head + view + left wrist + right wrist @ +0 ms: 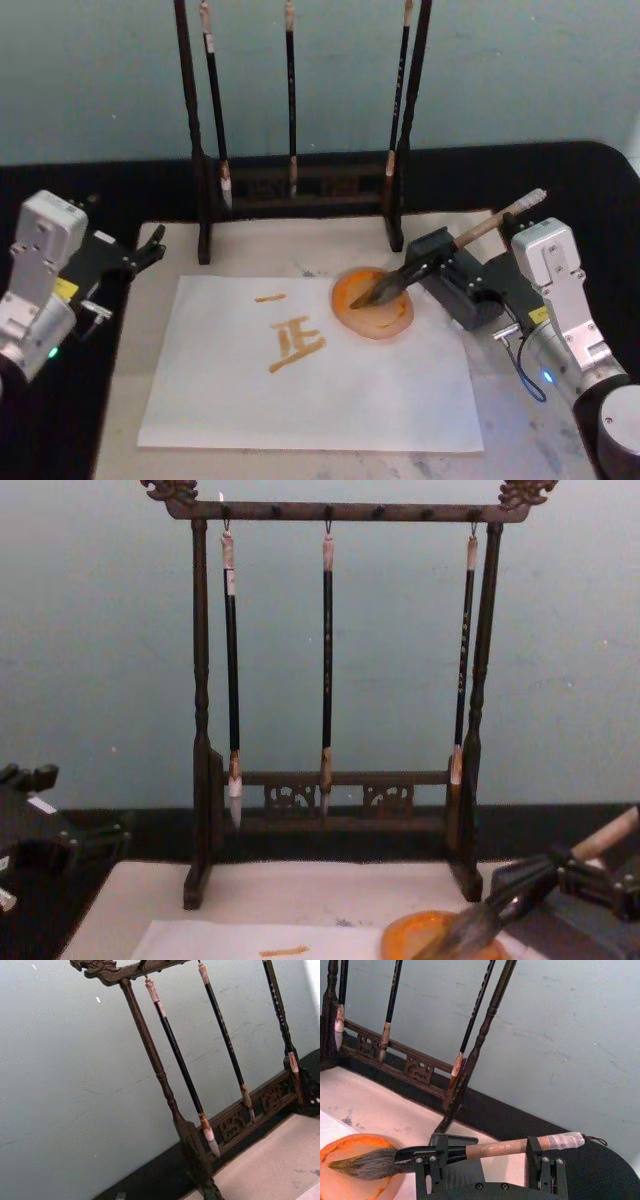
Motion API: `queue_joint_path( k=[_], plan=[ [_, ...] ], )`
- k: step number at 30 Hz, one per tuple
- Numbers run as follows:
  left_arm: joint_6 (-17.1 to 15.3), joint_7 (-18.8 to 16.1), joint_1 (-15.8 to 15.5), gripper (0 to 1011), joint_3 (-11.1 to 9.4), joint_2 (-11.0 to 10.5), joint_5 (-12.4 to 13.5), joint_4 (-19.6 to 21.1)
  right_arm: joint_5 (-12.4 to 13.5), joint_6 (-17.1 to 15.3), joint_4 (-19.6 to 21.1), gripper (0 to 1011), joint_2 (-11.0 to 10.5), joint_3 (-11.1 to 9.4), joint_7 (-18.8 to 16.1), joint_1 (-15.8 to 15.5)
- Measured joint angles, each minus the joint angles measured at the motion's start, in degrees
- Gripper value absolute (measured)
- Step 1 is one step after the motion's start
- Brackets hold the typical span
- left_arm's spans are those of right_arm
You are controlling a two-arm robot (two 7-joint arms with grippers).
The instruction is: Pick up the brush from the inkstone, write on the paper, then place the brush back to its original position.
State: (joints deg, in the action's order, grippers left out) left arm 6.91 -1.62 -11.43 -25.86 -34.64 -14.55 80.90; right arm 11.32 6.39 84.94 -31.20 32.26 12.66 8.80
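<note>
Our right tool (432, 262) is open at the brush (455, 245), near where black meets tan. In the right wrist view the brush (485, 1150) lies across both fingers (436, 1156). We see its bushy tip resting on the orange inkstone (372, 302), handle angled up and away to the right. The inkstone overlaps the paper (310, 375), which carries orange strokes near its middle. Behind stands the brush rack (300, 185) with three thin brushes (327, 660) hanging. The left tool (150, 245) sits parked at the bench's left edge; its fingers stand open.
</note>
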Motion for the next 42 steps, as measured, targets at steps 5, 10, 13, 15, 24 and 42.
queue_joint_path(
  k=[5,10,13,15,24,42],
  plan=[
    [0.0,0.0,0.0,1009,0.0,0.0,0.0,0.0,0.1,0.0,0.0,1000,0.0,0.0,0.0,0.0],
    [0.0,0.0,0.0,1009,0.0,0.0,0.0,0.0,0.2,0.0,0.1,1000,-0.1,0.0,0.0,0.0],
    [0.0,0.0,0.0,1010,0.0,0.0,0.0,0.0,0.2,0.0,0.1,1000,-0.1,0.0,0.0,0.0],
    [0.0,0.0,0.0,1010,0.0,0.0,0.0,0.0,0.2,0.0,0.1,1000,-0.1,0.0,0.0,0.0],
    [0.0,0.0,0.0,1010,0.0,0.0,0.0,0.0,0.3,0.0,0.1,1000,-0.1,0.0,-0.1,0.0],
    [0.0,0.0,0.0,1010,0.0,0.0,0.0,0.0,0.4,0.0,0.1,1000,-0.1,0.0,-0.1,0.0]
  ],
)
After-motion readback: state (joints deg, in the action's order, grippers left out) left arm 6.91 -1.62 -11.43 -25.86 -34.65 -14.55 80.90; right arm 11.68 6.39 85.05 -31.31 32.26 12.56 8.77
